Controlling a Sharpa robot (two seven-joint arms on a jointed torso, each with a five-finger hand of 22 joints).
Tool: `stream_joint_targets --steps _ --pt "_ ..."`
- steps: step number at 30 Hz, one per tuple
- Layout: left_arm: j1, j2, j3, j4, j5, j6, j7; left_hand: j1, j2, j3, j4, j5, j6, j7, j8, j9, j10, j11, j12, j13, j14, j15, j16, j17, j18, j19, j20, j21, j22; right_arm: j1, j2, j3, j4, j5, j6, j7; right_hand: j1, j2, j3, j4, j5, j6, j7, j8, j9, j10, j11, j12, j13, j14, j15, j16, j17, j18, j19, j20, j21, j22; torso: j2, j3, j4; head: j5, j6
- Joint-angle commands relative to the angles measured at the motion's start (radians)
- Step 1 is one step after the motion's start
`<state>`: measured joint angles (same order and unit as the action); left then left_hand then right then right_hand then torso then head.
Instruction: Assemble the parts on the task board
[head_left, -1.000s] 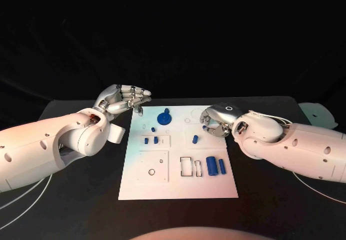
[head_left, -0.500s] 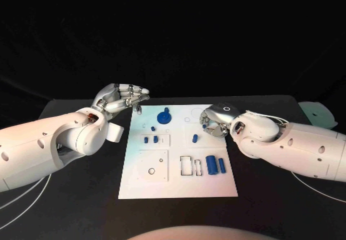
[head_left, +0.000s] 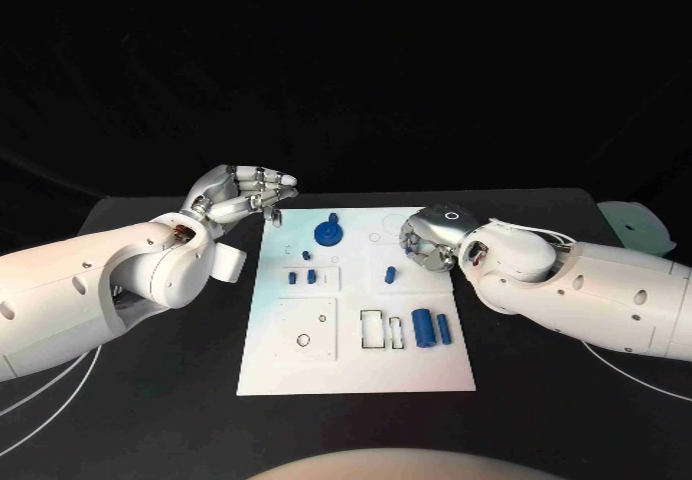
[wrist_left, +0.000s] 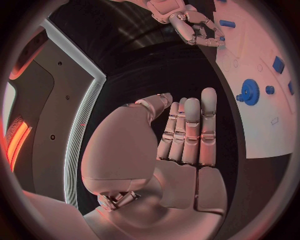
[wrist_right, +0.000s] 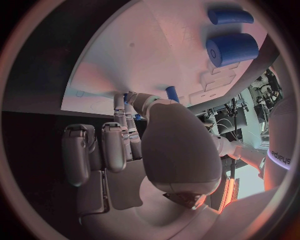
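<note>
The right hand (head_left: 430, 240), fingers curled in on a small blue piece, hovers over the task board (head_left: 356, 372) with a small blue peg (head_left: 389, 273) just below its fingertips, so a careless descent could knock it away, while the left hand (head_left: 242, 195) holds nothing, fingers together.

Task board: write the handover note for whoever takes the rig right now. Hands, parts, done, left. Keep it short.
Left hand: holds nothing, fingers curled, raised off the far left corner of the task board.
Right hand: at the board's right edge, fingers curled down toward it; it holds a small blue piece.
Parts: blue gear near the far edge; small blue pieces in the middle-left block; one small piece just ahead of the right hand; large blue cylinder and thinner blue peg lying at the right, beside empty slots.
Done: not clear which parts are seated.
Left: cylinder and peg lie loose; slots and round hole open.
</note>
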<state>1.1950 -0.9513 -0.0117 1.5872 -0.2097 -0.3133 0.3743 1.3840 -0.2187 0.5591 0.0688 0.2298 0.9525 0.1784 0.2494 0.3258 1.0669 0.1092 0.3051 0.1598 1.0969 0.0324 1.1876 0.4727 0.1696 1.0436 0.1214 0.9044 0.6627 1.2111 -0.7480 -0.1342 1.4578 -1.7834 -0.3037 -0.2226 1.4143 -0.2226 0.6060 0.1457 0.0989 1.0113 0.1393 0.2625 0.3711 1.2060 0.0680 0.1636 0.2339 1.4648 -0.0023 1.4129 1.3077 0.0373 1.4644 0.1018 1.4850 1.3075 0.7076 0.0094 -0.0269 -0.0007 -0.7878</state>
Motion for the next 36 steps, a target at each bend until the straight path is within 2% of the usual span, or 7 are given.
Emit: stream_joint_targets --steps 1,4,7,22,36 --pt "0.0 -0.001 0.0 0.005 0.007 -0.001 -0.003 -0.001 0.01 -0.001 -0.006 0.005 -0.007 0.002 -0.007 -0.001 -0.005 0.001 0.003 -0.001 -0.003 0.001 -0.004 -0.002 0.015 -0.005 0.001 -0.005 -0.001 -0.007 0.005 -0.002 -0.002 -0.023 0.033 -0.015 0.003 0.024 0.004 -0.011 0.004 0.011 -0.002 0.007 0.004 0.012 -0.003 -0.003 0.003 0.055 -0.008 0.007 0.022 -0.019 0.074 -0.008 0.007 0.226 0.001 -0.0004 0.0007 0.0 -0.001" --pt "0.0 -0.002 0.0 0.006 0.007 -0.001 -0.006 0.0 0.011 -0.001 -0.007 0.005 -0.007 0.003 -0.007 -0.001 -0.005 0.001 0.003 -0.001 -0.003 0.001 -0.004 -0.002 0.015 -0.005 0.001 -0.005 -0.001 -0.01 0.01 -0.002 -0.004 -0.031 0.036 -0.025 0.005 0.047 0.011 -0.026 -0.003 0.021 -0.007 0.016 0.012 0.024 -0.007 -0.005 0.005 0.054 -0.013 0.006 0.02 -0.019 0.074 -0.012 0.008 0.227 0.001 -0.0002 0.0014 -0.001 -0.003" --pt "0.0 -0.003 0.0 0.007 0.007 0.0 -0.01 0.0 0.011 0.0 -0.008 0.005 -0.008 0.003 -0.007 -0.002 -0.006 0.002 0.003 -0.001 -0.003 0.001 -0.004 -0.003 0.015 -0.004 0.001 -0.005 -0.001 -0.012 0.014 -0.003 -0.008 -0.045 0.038 -0.037 0.011 0.057 0.018 -0.04 -0.01 0.023 -0.008 0.021 0.016 0.032 -0.01 -0.007 0.006 0.053 -0.015 0.005 0.018 -0.019 0.074 -0.014 0.008 0.228 0.001 -0.0002 0.0009 -0.001 -0.004" --pt "0.001 -0.005 0.0 0.011 0.007 0.019 -0.028 0.003 0.009 0.0 -0.02 0.005 -0.032 0.014 -0.019 -0.007 -0.033 0.012 0.004 -0.002 -0.015 0.009 -0.007 -0.009 0.014 -0.007 0.006 -0.011 -0.004 -0.014 0.021 -0.002 -0.008 -0.072 0.026 -0.057 -0.005 0.046 0.019 -0.055 -0.015 0.011 -0.003 0.018 0.019 0.025 -0.005 -0.021 0.005 0.05 -0.012 -0.001 0.009 -0.018 0.072 -0.013 0.004 0.226 -0.001 -0.0005 0.0001 -0.003 -0.007" --pt "0.001 -0.004 0.0 0.01 0.007 0.03 -0.033 0.002 0.012 0.001 -0.019 0.006 -0.034 0.016 -0.02 -0.007 -0.036 0.014 0.005 -0.001 -0.017 0.01 -0.007 -0.01 0.014 -0.008 0.007 -0.012 -0.005 -0.014 -0.007 0.003 0.031 -0.07 -0.075 -0.042 -0.01 0.05 0.026 -0.062 0.003 0.016 -0.004 0.021 0.023 0.032 -0.006 -0.024 0.005 0.051 -0.012 0.001 0.012 -0.019 0.074 -0.013 0.009 0.229 -0.001 0.0003 -0.0004 -0.002 -0.004"
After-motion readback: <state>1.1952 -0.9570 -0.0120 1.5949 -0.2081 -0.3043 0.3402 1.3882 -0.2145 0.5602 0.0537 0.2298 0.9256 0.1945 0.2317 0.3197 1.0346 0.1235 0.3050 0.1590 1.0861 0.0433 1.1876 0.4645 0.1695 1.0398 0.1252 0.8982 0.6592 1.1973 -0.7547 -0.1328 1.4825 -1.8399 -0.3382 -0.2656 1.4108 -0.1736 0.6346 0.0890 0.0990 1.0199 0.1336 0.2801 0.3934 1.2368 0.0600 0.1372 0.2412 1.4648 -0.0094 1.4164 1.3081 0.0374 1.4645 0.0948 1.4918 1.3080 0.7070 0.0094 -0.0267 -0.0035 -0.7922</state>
